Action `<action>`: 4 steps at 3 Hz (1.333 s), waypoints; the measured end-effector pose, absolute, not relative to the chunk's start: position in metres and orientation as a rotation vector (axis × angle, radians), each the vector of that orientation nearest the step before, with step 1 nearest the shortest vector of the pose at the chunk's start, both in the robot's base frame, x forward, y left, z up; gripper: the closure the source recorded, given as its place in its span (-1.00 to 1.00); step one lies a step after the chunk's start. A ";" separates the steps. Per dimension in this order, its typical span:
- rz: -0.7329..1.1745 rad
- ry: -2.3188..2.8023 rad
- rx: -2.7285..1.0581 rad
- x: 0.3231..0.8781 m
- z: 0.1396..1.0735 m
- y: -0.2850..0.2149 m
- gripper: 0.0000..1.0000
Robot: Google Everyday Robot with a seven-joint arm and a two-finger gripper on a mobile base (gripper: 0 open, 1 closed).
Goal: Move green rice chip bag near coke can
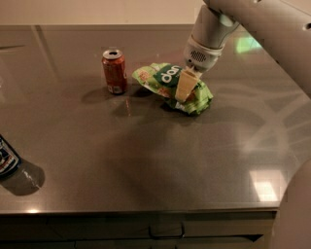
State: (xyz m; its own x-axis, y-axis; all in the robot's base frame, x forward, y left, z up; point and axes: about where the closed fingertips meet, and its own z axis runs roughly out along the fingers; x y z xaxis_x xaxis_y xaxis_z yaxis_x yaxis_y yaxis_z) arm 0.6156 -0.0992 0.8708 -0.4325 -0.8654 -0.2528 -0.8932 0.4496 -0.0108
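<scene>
I have the green rice chip bag [163, 78] pinched in my gripper [183, 92], crumpled and held at a tilt. Its dark green band with white lettering spreads left of the jaws, and a bunched light-green end sits to their right. The red coke can [114, 72] stands upright further left of the jaws, just beside the bag's tip and not touching it.

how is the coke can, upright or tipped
Upright: the coke can stands on its base, silver top up. The gripper holds the green rice chip bag beside it.

Glossy grey countertop [146, 165], cream wall [97, 12]
</scene>
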 end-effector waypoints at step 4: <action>0.199 2.403 -1.645 0.635 0.863 -0.049 -0.30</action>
